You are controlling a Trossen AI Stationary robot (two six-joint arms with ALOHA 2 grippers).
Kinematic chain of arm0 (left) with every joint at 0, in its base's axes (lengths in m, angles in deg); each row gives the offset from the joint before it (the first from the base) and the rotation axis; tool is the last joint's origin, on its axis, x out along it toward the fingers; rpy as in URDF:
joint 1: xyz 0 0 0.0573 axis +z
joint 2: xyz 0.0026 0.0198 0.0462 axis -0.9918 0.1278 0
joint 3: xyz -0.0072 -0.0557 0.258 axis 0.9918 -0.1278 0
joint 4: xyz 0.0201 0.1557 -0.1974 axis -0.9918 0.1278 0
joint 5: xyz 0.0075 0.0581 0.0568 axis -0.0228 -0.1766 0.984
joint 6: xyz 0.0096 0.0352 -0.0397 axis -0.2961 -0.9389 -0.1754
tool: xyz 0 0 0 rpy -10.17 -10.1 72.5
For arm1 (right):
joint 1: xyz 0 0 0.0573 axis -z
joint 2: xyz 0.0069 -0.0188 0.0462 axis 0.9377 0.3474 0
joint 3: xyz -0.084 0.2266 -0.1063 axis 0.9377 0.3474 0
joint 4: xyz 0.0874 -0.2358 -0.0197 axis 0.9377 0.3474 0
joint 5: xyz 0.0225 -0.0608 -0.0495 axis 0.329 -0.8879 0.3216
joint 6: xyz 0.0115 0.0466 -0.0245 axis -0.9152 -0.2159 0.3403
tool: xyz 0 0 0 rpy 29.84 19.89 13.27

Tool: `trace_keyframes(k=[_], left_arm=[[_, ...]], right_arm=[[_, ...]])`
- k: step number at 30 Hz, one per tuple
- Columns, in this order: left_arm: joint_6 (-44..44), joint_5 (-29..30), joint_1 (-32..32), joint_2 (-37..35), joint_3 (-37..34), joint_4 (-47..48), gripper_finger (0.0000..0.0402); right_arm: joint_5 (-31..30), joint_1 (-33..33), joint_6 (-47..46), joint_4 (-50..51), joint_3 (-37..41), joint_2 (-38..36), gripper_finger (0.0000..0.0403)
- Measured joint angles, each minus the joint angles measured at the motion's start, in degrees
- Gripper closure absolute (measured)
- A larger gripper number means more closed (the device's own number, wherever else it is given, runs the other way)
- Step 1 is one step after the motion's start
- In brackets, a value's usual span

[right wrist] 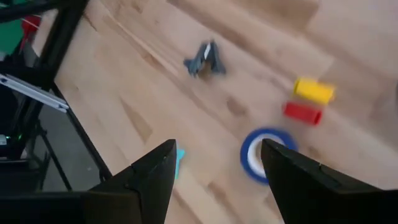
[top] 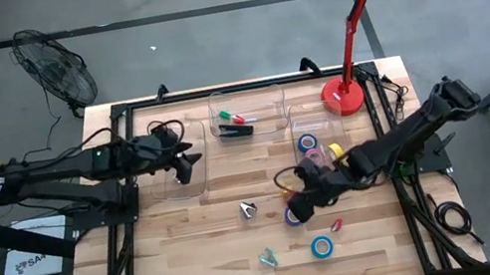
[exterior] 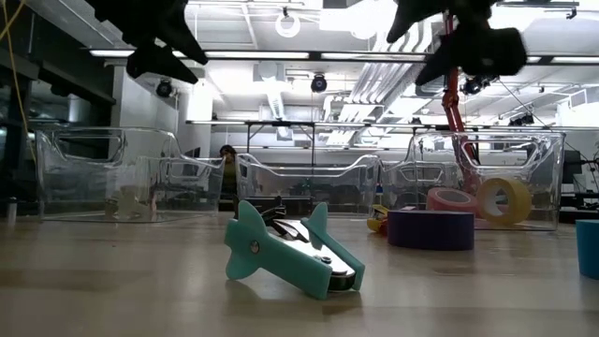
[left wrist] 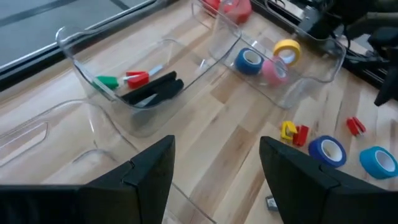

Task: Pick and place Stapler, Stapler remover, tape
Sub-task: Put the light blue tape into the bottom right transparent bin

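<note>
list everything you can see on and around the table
bins: 3, clear, back of table
stapler: 1, black, middle bin
markers: 2, green and red, beside stapler
binned tape: 3, blue, pink, yellow, right bin
loose tape: 2, purple and teal-blue, bare table
removers: 2, teal near front edge, dark one mid-table
small pieces: red and yellow, near loose tape
lamp: 1, red, back right corner
fan: 1, black, on floor
left gripper: over left bin, jaws open
right gripper: over purple roll, jaws open
</note>
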Motion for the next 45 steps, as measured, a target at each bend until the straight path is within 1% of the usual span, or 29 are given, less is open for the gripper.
trace_keyframes(k=[3, 7, 13, 15, 18, 22, 29, 34, 42, 45], left_arm=[[-0.45, 0.36, -1.12, 0.0, 0.0, -0.03, 0.0172], [-1.03, 0.03, -1.75, 0.0, 0.0, 0.03, 0.0172], [-1.48, -1.05, -1.71, 0.0, 0.0, 0.19, 0.0172], [-2.37, -1.28, -1.71, 0.0, 0.0, 0.19, 0.0172], [-2.76, -1.3, -1.71, 0.0, 0.0, 0.19, 0.0172], [-2.79, -1.3, -1.69, 0.0, 0.0, 0.39, 0.0172], [-2.79, -2.48, -1.68, 0.0, 0.0, 0.53, 0.0172], [-2.75, -2.49, -1.68, 0.0, 0.0, 1.99, 0.0172], [-2.37, -3.81, -1.67, 0.0, 0.0, 2.16, 0.0172], [-2.35, -3.82, -1.67, 0.0, 0.0, 2.15, 0.0172]], right_arm=[[0.65, -2.4, -4.77, -0.1, 0.0, 1.97, 0.0176], [3.61, -5.98, -10.33, -0.57, -0.02, 5.33, 0.0176], [11.0, -10.42, -19.98, -0.58, -0.02, 10.38, 0.0176], [12.65, -11.48, -23.91, -0.91, -0.02, 11.53, 0.0176], [13.0, -12.68, -28.78, -2.64, -0.02, 12.46, 0.0176], [11.82, -13.7, -32.29, -5.66, -0.12, 13.26, 0.0176], [13.36, -15.0, -34.94, -7.17, -0.17, 17.99, 0.0176], [12.84, -14.96, -35.0, -9.13, -0.26, 20.23, 0.0176], [12.33, -14.96, -34.07, -8.93, -0.36, 20.32, 0.0176], [12.39, -14.91, -32.43, -7.88, -1.43, 20.42, 0.0176]])
